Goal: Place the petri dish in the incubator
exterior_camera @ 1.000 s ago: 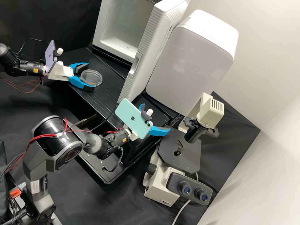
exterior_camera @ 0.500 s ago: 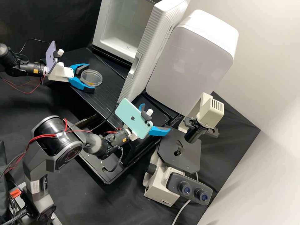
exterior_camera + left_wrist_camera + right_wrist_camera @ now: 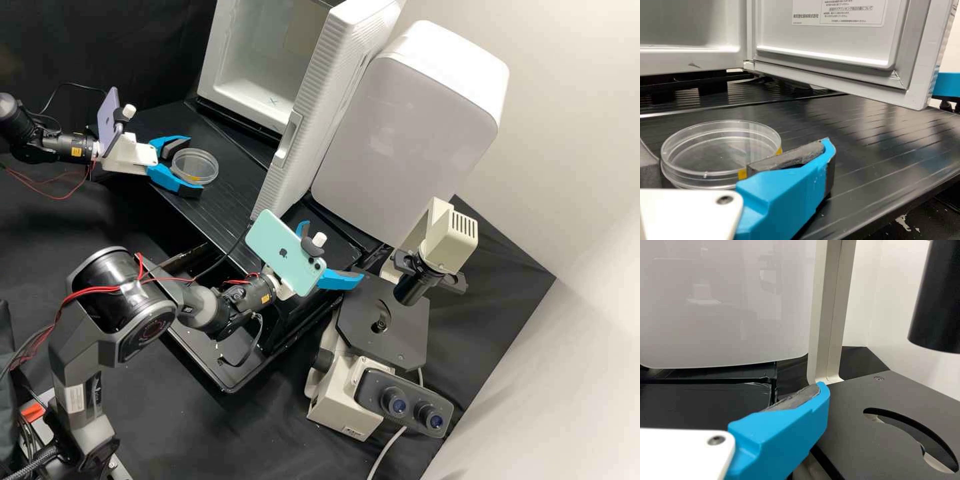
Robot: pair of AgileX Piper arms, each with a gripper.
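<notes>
My left gripper (image 3: 189, 165) stands open astride the clear round plastic petri dish (image 3: 715, 150). The white incubator (image 3: 257, 60) gapes just beyond.

The clear petri dish (image 3: 720, 152) bears a small yellow mark on the black, finely grooved bench (image 3: 227, 200) before the white incubator (image 3: 247, 60), whose door (image 3: 320, 100) is ribbed; the left gripper (image 3: 193, 165) is white, its fingers (image 3: 790, 195) bright blue with dark grey pads (image 3: 790, 157)
</notes>
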